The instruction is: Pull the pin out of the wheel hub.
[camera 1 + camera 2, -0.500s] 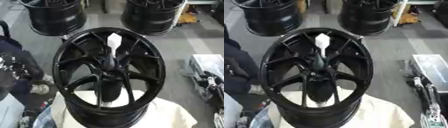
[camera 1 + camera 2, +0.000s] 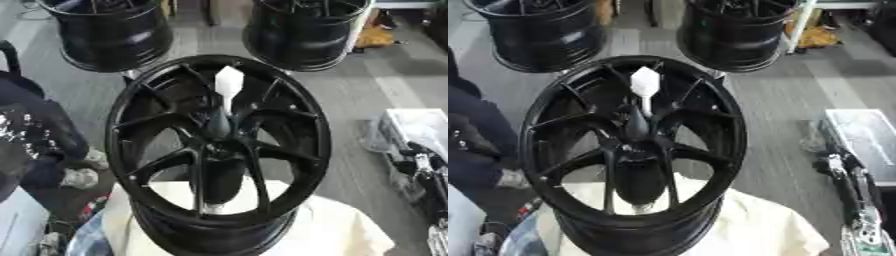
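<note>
A black multi-spoke wheel hub [image 2: 131, 150] lies flat on a stand draped in cream cloth [image 2: 341, 235], in the middle of both views. A white pin [image 2: 228, 85] with a chunky, cube-like head stands upright out of the hub's centre. Its thin shaft runs down into a black cone-shaped boss [image 2: 218, 125]. Nothing touches the pin. My right hand shows at the right edge of both views.
Two more black wheels [image 2: 109, 30] [image 2: 302, 30] stand on the grey floor behind. A dark-clothed person [image 2: 31, 140] is close on the left. On the right are a clear box [image 2: 868, 135] and my black and silver right hand.
</note>
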Tool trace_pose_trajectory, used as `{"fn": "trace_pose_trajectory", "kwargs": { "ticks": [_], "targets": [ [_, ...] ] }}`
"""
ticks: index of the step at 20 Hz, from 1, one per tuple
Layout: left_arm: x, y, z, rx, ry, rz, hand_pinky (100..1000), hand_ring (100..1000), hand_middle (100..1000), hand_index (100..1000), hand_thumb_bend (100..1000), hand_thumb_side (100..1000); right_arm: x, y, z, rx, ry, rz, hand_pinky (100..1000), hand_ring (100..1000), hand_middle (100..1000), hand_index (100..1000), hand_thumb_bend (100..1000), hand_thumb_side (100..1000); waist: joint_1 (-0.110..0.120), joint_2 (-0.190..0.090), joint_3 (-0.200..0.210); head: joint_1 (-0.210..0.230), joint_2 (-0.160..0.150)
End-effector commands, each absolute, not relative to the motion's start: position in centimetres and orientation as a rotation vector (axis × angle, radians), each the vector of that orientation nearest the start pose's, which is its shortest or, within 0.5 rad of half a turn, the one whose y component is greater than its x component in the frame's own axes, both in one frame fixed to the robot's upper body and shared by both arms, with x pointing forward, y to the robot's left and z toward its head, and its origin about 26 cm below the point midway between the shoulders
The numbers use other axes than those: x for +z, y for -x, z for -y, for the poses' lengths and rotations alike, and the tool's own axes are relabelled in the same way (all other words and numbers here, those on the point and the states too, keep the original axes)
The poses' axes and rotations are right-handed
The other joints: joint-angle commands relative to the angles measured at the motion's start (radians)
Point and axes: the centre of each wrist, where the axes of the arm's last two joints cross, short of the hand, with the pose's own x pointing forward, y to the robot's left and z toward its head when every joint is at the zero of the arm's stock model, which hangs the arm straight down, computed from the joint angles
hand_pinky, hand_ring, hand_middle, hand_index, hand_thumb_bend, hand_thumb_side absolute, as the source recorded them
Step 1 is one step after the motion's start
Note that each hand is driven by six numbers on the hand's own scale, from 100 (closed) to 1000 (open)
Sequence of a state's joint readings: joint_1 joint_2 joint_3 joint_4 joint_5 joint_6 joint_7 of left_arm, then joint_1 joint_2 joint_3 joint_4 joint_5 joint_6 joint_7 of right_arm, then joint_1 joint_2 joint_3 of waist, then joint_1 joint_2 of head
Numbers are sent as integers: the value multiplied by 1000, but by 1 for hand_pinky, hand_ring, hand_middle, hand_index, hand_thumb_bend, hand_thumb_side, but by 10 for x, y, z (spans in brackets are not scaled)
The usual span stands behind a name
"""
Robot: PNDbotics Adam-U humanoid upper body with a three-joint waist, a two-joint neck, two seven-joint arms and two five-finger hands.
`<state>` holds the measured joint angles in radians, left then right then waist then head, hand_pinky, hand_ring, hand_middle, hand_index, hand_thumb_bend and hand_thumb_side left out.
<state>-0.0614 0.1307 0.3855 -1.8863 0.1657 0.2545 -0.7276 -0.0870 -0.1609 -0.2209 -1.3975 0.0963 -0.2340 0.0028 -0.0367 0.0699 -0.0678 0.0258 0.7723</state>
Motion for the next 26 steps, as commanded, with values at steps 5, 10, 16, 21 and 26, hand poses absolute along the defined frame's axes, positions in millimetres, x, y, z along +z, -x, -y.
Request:
{"fn": "trace_pose_trajectory", "kwargs": {
  "ticks": [5,10,16,21,26],
  "targets": [
    [112,-263,-356,-388,298,1720,727,583,578,704,100,920,25,-315,358,163,416,1824,720,645,698,835,100,749,-10,-16,5,0,-2],
    [112,-263,-356,-401,305,1706,727,583,578,704,100,922,113,-362,370,383,515,2034,734,659,712,845,100,624,-20,-21,22,-11,-2],
    [111,-264,-354,-421,317,1699,728,584,578,703,100,923,197,-415,355,730,479,2129,751,681,738,866,100,474,-22,-24,46,-32,-2],
    [110,-265,-353,-437,329,1696,728,584,578,703,100,924,232,-451,318,1082,387,2109,774,735,784,890,100,423,-21,-23,61,-46,-2],
    [109,-265,-353,-445,330,1693,729,584,577,703,100,927,242,-476,269,1421,258,2010,809,806,843,916,100,455,-21,-20,76,-60,-2]
  ]
}}
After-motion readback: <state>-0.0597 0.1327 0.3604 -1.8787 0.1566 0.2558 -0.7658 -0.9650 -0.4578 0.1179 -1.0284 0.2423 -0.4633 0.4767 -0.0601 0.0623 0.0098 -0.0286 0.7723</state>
